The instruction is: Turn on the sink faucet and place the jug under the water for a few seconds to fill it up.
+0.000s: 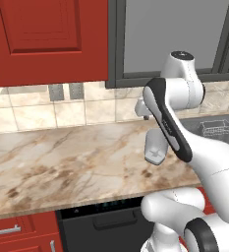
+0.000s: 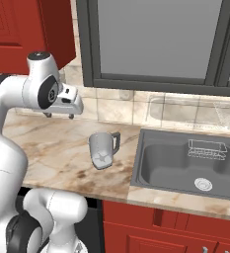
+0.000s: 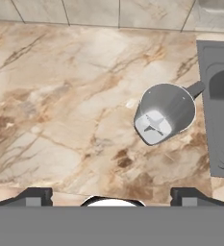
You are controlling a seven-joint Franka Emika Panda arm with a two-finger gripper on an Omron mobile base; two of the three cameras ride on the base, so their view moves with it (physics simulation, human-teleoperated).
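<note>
plainly, the gripper (image 3: pixel 111 194) was held high with jaws apart; the jug (image 2: pixel 102 149) stood on the counter (image 2: pixel 52 143) left of the sink (image 2: pixel 151 170). a centred descent was needed.

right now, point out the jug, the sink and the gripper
jug (image 2: pixel 102 149), right base view, on its grey side wall
sink (image 2: pixel 158 170), right base view, on the bare basin floor
gripper (image 3: pixel 111 194), hand view, midway between the two dark tips
</note>
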